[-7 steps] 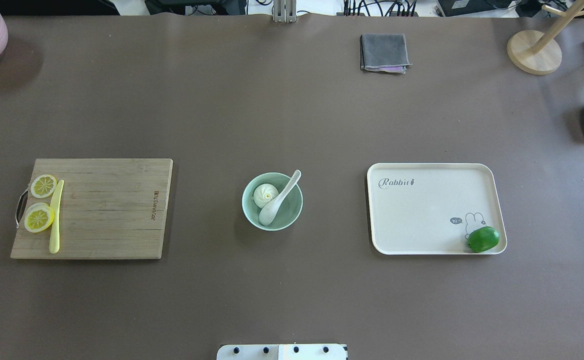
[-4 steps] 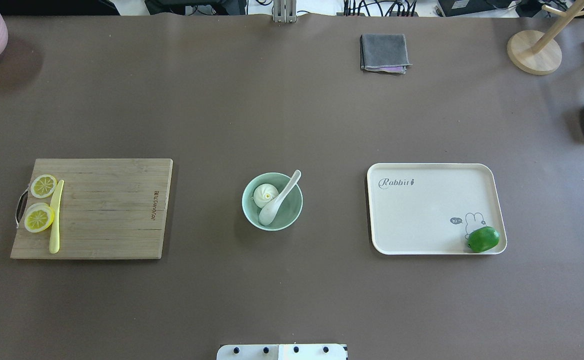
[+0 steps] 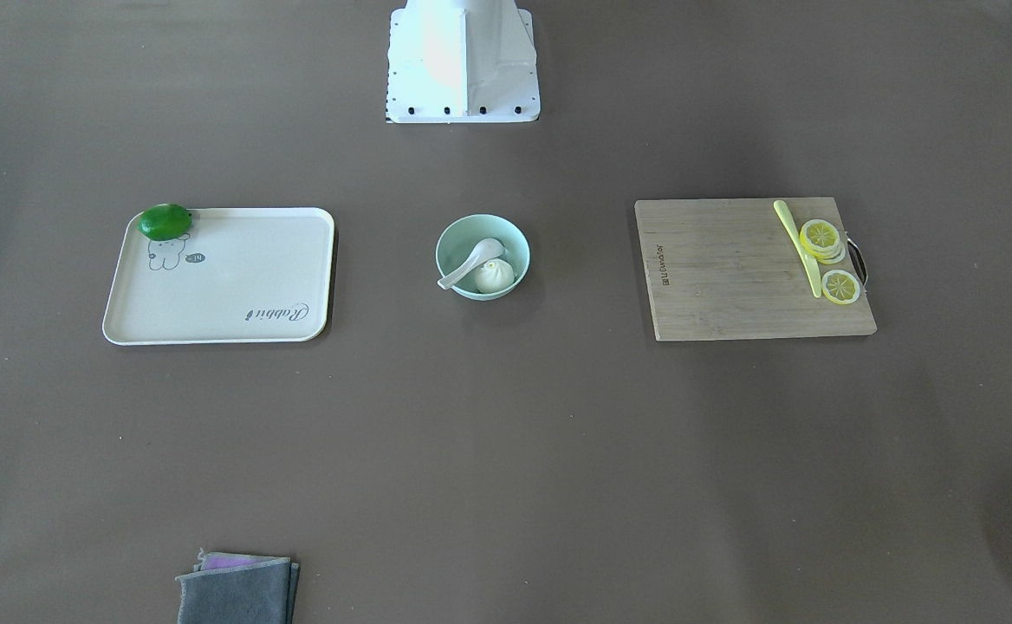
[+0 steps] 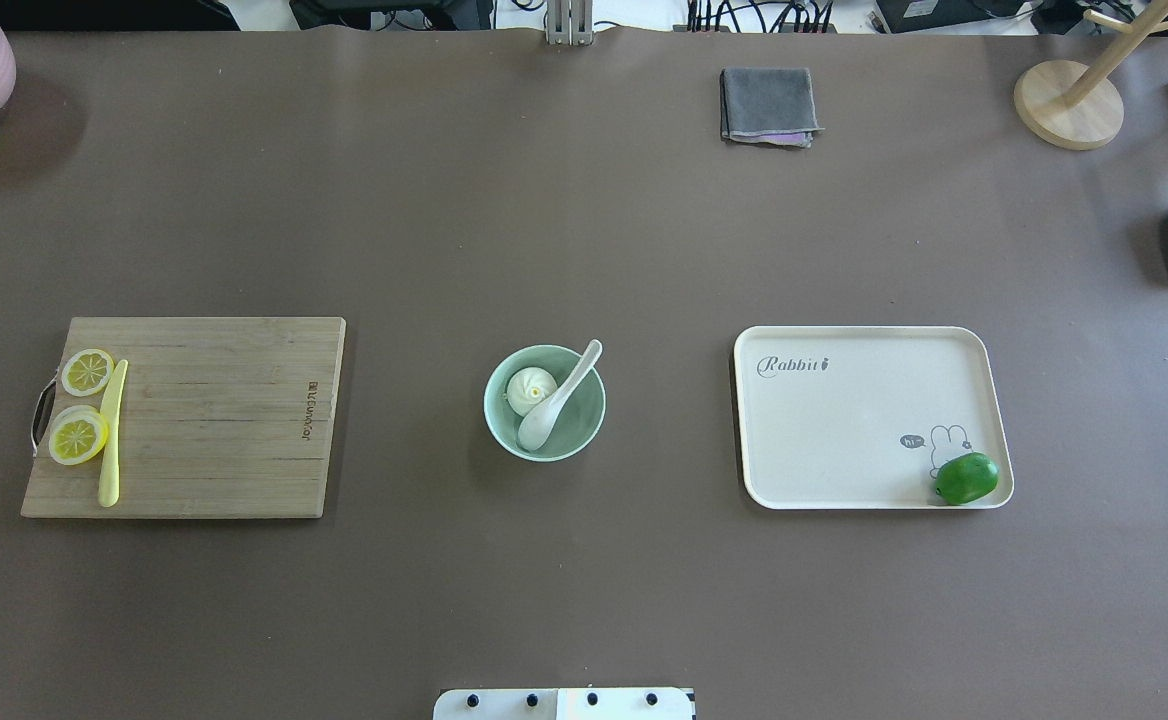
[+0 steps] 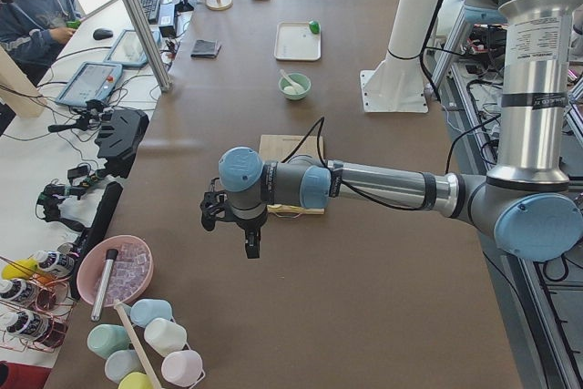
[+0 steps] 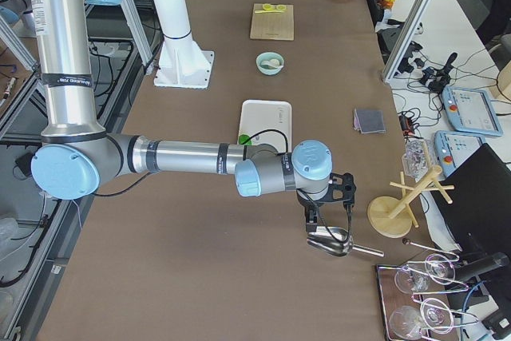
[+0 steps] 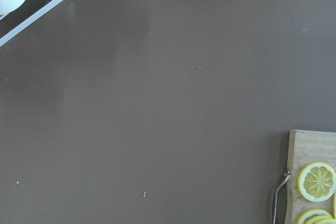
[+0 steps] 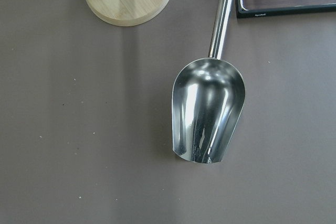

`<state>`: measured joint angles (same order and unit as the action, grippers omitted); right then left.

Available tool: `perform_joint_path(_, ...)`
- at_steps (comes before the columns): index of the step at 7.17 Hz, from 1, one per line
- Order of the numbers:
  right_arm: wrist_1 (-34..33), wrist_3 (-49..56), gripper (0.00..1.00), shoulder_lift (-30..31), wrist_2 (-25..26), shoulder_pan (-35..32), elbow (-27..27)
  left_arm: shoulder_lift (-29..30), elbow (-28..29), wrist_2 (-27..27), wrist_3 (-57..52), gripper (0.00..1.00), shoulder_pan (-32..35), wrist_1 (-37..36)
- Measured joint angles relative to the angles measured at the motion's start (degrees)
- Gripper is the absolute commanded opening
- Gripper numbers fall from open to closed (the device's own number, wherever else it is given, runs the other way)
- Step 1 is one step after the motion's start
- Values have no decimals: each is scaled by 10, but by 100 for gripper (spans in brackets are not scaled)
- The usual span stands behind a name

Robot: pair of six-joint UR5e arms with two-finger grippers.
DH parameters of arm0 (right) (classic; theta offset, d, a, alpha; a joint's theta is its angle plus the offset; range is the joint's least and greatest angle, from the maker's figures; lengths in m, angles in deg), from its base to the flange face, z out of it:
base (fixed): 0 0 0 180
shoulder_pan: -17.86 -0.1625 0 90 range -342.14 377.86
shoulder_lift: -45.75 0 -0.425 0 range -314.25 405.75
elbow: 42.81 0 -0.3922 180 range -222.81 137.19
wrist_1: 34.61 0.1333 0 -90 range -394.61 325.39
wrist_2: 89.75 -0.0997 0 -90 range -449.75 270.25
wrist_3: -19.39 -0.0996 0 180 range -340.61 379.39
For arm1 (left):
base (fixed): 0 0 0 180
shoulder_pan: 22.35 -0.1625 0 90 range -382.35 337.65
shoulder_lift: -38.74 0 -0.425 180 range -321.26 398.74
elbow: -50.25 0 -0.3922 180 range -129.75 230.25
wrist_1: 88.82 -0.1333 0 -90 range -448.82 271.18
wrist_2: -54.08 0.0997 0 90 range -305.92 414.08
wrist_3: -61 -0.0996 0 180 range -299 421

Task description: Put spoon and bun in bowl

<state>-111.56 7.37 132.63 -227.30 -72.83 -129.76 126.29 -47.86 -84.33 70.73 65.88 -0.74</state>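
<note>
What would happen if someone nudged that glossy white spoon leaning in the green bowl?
The glossy white ceramic-looking spoon looks hard and smooth, so probably stiff and somewhat slippery. Its handle pokes over the rim of the pale mint-green bowl, so a nudge might swing or slide it. The small white pleated bun beside it may steady it.

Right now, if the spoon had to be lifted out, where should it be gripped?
The handle tip of the spoon, from above on the robot's right: it juts over the rim of the bowl, clear of the bun beside the scoop.
</note>
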Motion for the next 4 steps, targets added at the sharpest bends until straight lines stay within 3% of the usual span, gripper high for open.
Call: perform_joint_path(4,-29,30,100,9,-3,21,-6,-30,-20,-30,-2,98,3,-2)
